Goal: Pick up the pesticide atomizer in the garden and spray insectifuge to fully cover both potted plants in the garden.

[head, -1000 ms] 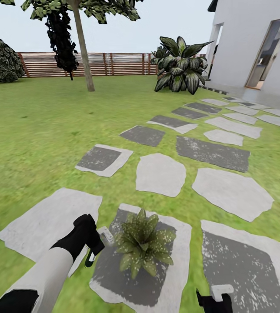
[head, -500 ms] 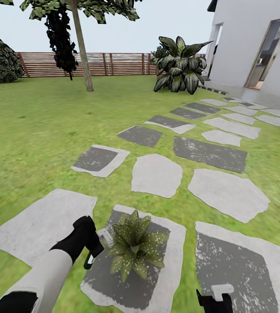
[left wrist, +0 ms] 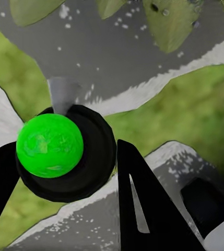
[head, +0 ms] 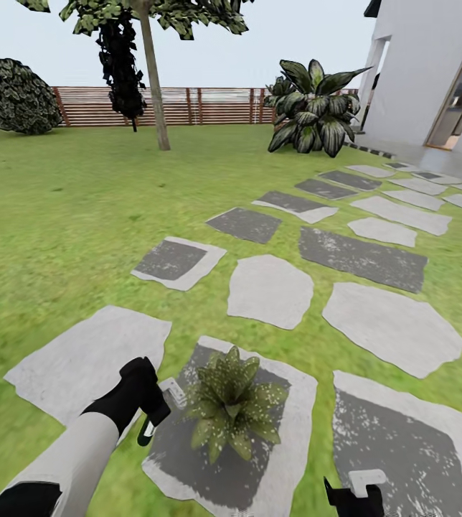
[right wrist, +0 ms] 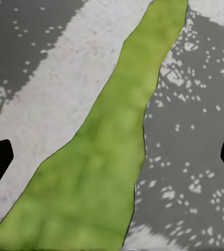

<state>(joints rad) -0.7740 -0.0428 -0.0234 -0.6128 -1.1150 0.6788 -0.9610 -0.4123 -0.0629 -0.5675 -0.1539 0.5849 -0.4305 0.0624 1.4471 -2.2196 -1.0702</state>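
Note:
One potted plant (head: pixel 232 402), a low speckled green rosette, sits on a dark grey stepping stone (head: pixel 288 445) near my base. Just to its left, my left gripper (head: pixel 153 407) is shut on the pesticide atomizer (head: pixel 171 394). In the left wrist view the atomizer (left wrist: pixel 65 151) appears as a black round body with a bright green knob between the fingers (left wrist: pixel 143 198), with plant leaves (left wrist: pixel 169 21) beyond. My right gripper (head: pixel 353 495) hangs low at the right; its fingertips stand wide apart (right wrist: pixel 112 157) over stone and grass.
Grey stepping stones (head: pixel 270 291) run away toward a white house (head: pixel 432 79) at the right. A striped-leaf plant (head: pixel 317 108), a tree trunk (head: pixel 153 79), a dark bush (head: pixel 16 97) and a brown slatted fence (head: pixel 209 105) line the far lawn.
The whole picture has shifted right, so the camera turned a little. My left gripper still holds the atomizer beside the plant. The right gripper looks unchanged.

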